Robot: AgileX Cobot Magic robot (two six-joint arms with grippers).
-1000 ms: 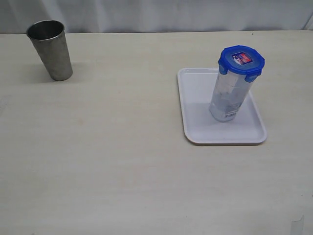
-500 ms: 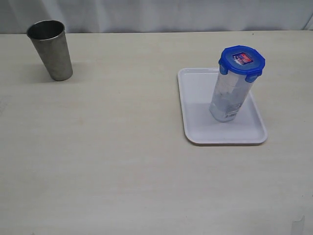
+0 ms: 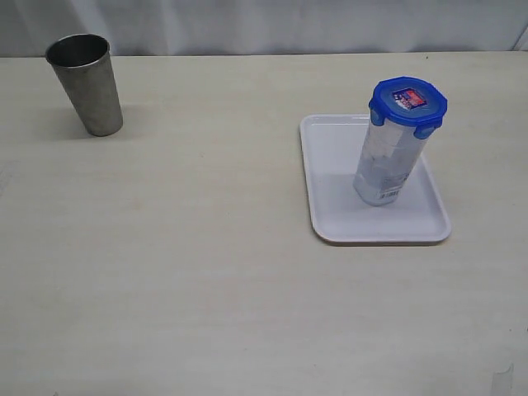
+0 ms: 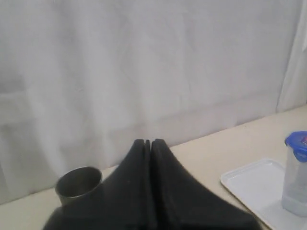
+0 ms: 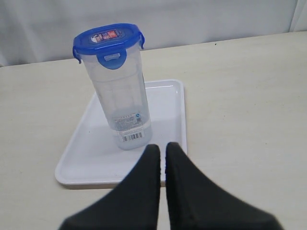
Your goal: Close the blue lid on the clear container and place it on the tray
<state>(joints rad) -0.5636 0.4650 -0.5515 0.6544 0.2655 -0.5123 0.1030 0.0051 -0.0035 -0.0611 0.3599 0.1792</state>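
One tall clear plastic container (image 3: pixel 384 165), blue snap-tab lid (image 3: pixel 408 101) seated, upright on one flat white tray (image 3: pixel 330 153). One steel cup (image 3: pixel 85 82). Closed, empty: left tool (image 4: pixel 150 143), right tool (image 5: pixel 163 151).

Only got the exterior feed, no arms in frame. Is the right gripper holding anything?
Observer: No, the right gripper is shut and empty.
Operator: Touching the container?
Observer: No, the container stands free ahead of it on the tray.
Operator: And the left?
Observer: The left gripper is shut and empty too, with the cup beyond it.
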